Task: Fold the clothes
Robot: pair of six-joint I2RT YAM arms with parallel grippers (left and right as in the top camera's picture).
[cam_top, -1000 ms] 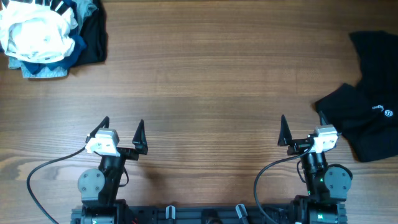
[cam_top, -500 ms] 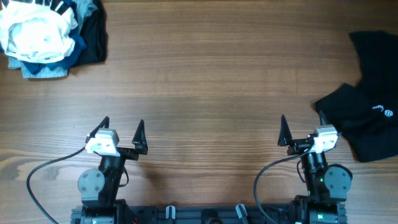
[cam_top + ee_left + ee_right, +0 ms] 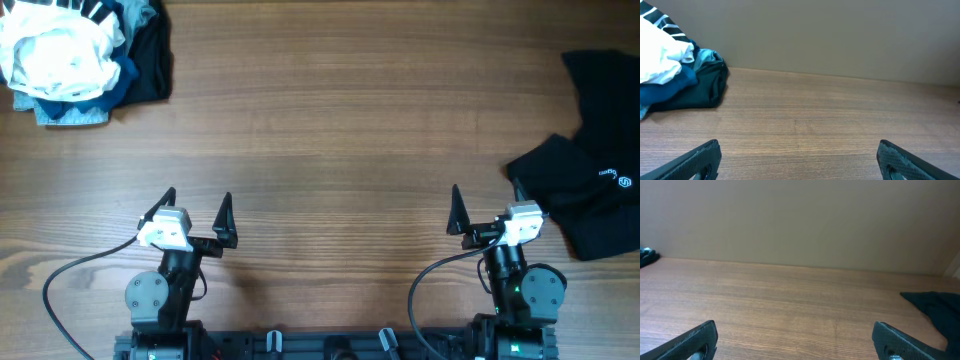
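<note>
Presently both arms sit parked at the near edge, the left gripper [image 3: 197, 203] and right gripper [image 3: 487, 200] each spread fully wide and holding nothing. A pile [image 3: 70, 50] of white, blue and dark clothes sits at the far left corner; a black garment [image 3: 600, 190] lies at the right edge, just beside the right gripper. Recommended: take one piece only, pinch an edge, drag it onto the bare table [image 3: 330, 130] and spread it flat before folding. Nothing differs from the earlier frames

Your overhead view looks straight down on the worktop [image 3: 330, 110]; both wrist views skim low across it toward the far wall [image 3: 840, 35].
</note>
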